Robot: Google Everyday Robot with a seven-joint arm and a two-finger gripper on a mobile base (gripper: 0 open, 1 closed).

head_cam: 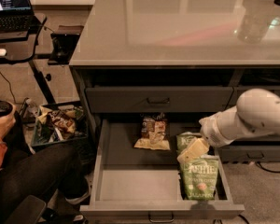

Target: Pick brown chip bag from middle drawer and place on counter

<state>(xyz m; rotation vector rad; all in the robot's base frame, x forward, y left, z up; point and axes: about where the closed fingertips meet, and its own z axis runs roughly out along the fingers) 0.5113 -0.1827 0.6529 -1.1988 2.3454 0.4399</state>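
There is only the one view, looking down at the front of the drawer unit. The middle drawer point(130, 185) stands pulled well out toward the near side, its grey floor bare on the left half. The brown chip bag point(152, 133) lies flat at the far end of that drawer, about the middle of its width, just under the shadow of the closed drawer front point(121, 99) above it. It is not held by anything.

To the right of it lie two green bags. One green bag point(200, 178) lies at the near right corner, and a second green bag point(185, 138) sits farther back, partly covered. The robot's white arm point(252, 118) reaches in from the right. Its pale tan claw point(192, 150) hangs over the right side of the drawer, above the spot where the two green bags meet and clearly right of the brown bag. The claw is apart, but from here I cannot tell whether it touches the green bags.

Above it all the big grey desk point(177, 27) spreads wide and glossy. At far left stands a small black laptop desk point(18, 50) with a laptop point(7, 6) on it. Below that sits a bin of snacks point(58, 124) on the floor. A seated person's hand point(1, 119) shows at the left edge.
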